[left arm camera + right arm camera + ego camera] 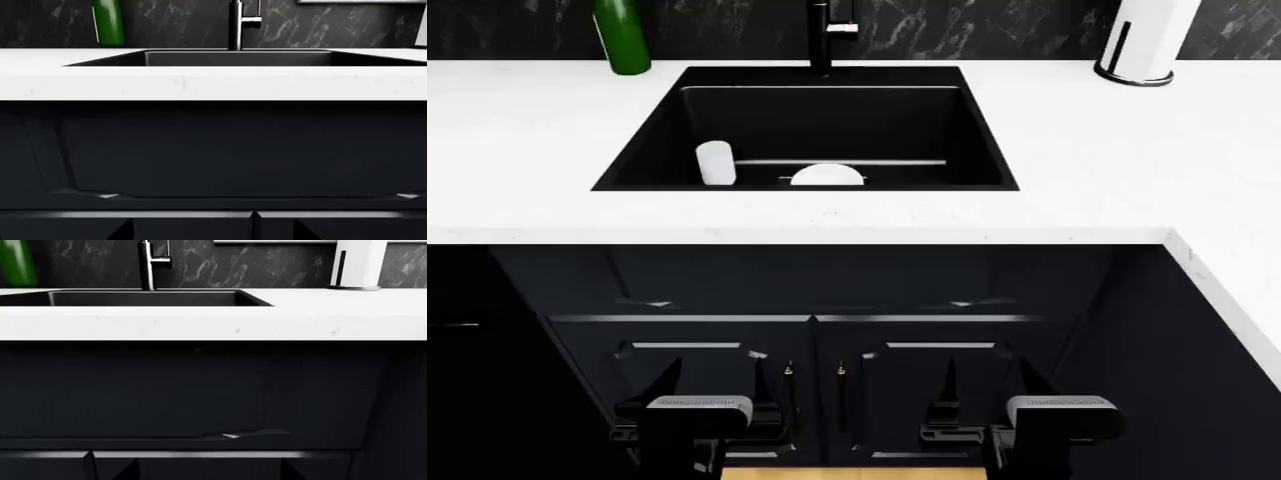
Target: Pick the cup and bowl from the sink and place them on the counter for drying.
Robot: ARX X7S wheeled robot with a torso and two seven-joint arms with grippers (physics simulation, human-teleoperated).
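White stone surface (pixel 1068 190) was seen framing the matte black sink (pixel 981 130), with dark cabinets (pixel 814 300) beneath it. Inside the sink, the cup (pixel 715 163) was stood upright near the left wall, and the bowl (pixel 826 176) was set just beside it, toward the basin's middle. Behind the sink, a black faucet (pixel 822 40) was mounted at the rear rim; a green bottle (pixel 622 37) was placed past its back left corner and a paper-towel roll (pixel 1148 38) past its back right. The left pincer (pixel 698 415) and right pincer (pixel 1062 415) were held low, well below the sink, nothing gripped; how far either was open could not be told.
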